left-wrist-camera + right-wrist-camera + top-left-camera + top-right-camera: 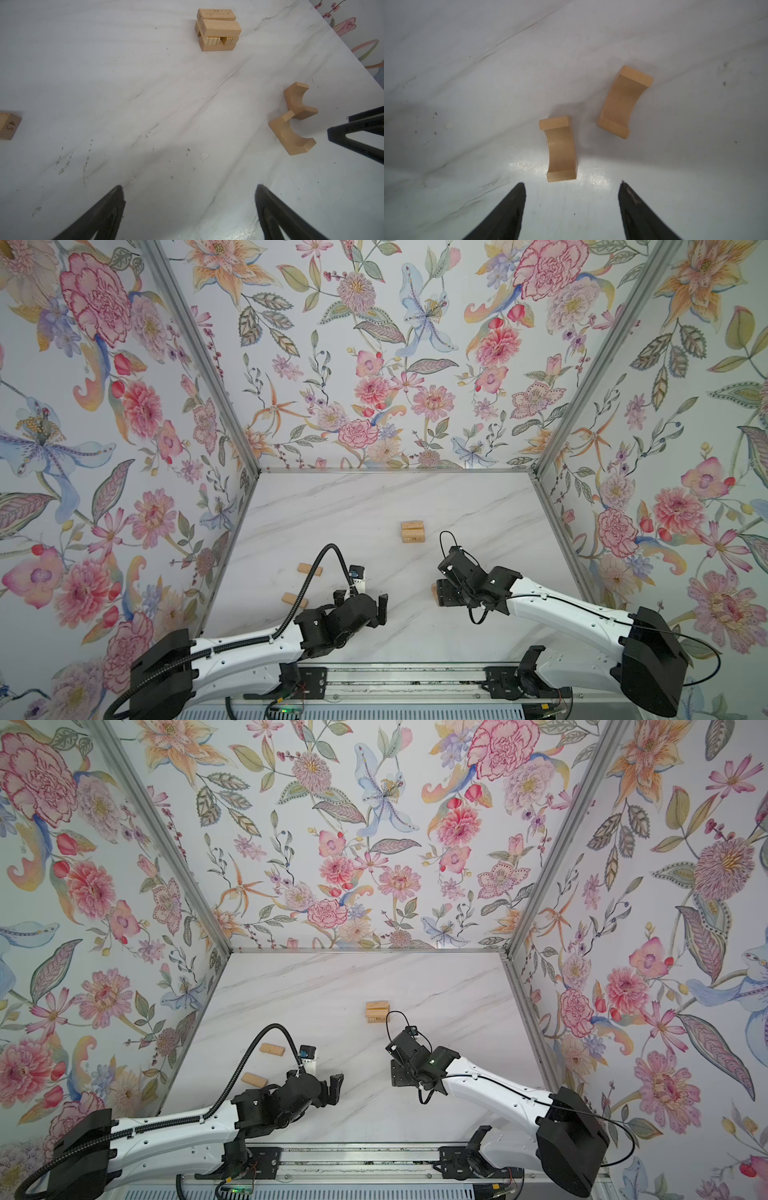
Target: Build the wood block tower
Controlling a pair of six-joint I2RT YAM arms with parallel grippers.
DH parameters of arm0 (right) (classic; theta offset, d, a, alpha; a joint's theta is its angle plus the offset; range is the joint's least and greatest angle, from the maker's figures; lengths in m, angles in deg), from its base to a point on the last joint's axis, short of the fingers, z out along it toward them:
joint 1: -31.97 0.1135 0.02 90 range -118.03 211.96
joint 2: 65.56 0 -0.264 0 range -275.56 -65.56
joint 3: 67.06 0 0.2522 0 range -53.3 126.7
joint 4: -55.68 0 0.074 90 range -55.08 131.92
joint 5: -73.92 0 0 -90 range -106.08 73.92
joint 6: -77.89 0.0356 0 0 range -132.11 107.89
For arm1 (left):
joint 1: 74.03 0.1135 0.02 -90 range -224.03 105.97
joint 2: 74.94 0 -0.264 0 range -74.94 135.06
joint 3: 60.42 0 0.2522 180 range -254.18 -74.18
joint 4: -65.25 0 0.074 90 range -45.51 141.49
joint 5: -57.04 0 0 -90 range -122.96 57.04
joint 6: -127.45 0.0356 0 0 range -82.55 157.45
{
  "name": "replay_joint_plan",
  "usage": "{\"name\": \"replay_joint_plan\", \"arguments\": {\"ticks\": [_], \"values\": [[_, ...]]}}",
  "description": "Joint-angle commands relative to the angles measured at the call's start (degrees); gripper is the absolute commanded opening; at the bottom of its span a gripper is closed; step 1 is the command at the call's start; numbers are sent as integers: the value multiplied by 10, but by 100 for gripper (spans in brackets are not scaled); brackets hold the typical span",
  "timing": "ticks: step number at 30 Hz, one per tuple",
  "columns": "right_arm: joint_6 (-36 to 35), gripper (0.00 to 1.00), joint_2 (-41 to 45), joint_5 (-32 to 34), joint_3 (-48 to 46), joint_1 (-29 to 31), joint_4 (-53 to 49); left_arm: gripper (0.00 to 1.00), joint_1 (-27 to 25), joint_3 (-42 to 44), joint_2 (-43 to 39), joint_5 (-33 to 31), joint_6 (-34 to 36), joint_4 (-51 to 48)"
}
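The tower (412, 532) stands as a small crossed stack toward the far middle of the marble desk (353, 497), well apart from both arms. The left tool (189, 187) hovers spread wide over bare desk, with a loose bar (309, 569) and a second bar (294, 600) lying to its left. The right tool (572, 182) has its fingers apart and pinches nothing, just short of the nearer arch block (561, 149), with the other arch block (625, 101) close beside it.

The left pincer (190, 207) hangs spread wide over the marbled white surface (124, 83), nothing between its tips. Beyond stands the tower (218, 29) of crossed bars. An arch block (298, 99) and a second arch block (291, 135) lie close together, and a block numbered 45 (8, 125) is half cut off.
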Motion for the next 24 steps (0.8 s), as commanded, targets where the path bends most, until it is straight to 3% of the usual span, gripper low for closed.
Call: {"name": "replay_joint_plan", "arguments": {"ticks": [1, 13, 24], "values": [[-24, 72, -32, -34, -10, -6, 40, 99, 23, -13, 14, -10, 29, 7], [-51, 64, -120, -56, 9, -16, 74, 99, 96, 27, -37, 14, 53, -3], [-62, 55, -198, -46, 59, -19, 59, 99, 115, 58, -101, 15, 50, -19]]}}
